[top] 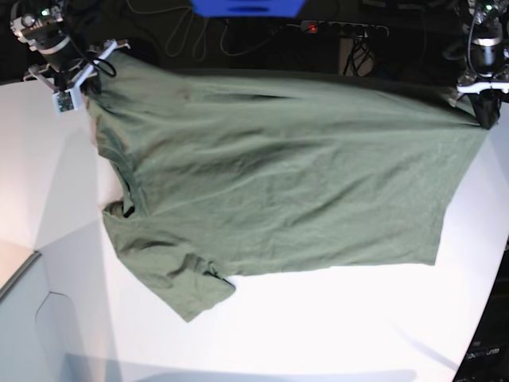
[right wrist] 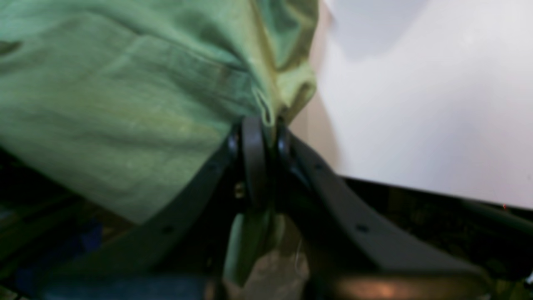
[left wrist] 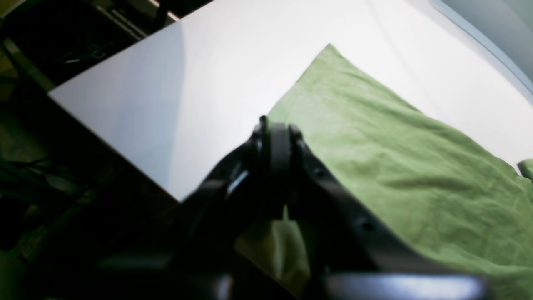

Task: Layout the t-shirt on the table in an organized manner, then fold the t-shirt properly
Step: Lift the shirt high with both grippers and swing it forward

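On white desk [top: 318, 326]: t-shirt [top: 286, 183] spread, no legible print; left pincer [left wrist: 278, 133] and right pincer [right wrist: 260, 133] each pinching its far edge.

You get blown-out glare on the table [left wrist: 250, 54] in both wrist views. Both wrist views are soft; the right gripper [right wrist: 260, 137] and nearby t-shirt [right wrist: 125, 96] blur most. Base view is sharp, background dim, table corners curved by distortion.

No legible text or labels

T-shirt [top: 286, 175] spread on table [top: 334, 326] — far side.
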You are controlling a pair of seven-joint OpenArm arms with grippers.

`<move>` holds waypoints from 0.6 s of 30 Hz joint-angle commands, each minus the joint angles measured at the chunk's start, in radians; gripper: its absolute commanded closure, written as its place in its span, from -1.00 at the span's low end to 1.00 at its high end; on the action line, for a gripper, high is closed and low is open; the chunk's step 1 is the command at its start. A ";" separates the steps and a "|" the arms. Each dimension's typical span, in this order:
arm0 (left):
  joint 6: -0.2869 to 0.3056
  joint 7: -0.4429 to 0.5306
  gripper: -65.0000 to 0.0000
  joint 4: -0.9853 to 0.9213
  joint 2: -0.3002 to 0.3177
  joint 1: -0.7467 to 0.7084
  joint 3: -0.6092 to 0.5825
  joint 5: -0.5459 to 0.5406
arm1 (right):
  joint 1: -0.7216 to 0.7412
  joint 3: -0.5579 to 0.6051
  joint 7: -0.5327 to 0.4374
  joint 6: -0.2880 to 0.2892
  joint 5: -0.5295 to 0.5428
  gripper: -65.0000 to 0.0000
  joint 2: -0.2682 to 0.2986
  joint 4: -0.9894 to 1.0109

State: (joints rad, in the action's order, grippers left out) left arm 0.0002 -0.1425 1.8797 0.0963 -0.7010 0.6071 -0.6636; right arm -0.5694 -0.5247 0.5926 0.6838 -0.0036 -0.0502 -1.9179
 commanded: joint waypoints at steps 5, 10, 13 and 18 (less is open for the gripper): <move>-0.001 0.033 1.00 0.022 0.007 -0.032 0.010 0.002 | -0.008 -0.041 -0.026 0.014 0.004 1.00 0.005 -0.016; -0.001 0.033 1.00 0.022 0.007 -0.012 0.007 0.005 | 0.032 -0.082 -0.026 0.014 0.009 1.00 0.002 -0.021; -0.001 0.031 1.00 0.016 0.012 0.063 0.004 0.006 | 0.082 -0.090 -0.026 0.014 0.009 1.00 0.006 -0.021; -0.001 0.028 1.00 0.019 0.015 0.235 0.004 0.006 | 0.228 -0.102 -0.026 0.014 0.009 1.00 0.006 -0.022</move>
State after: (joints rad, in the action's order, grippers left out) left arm 0.0097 -0.1574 1.8797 0.1001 -0.4667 0.6014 -0.6601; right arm -0.3470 -0.6193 0.5900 0.6952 0.0036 -0.0551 -1.9190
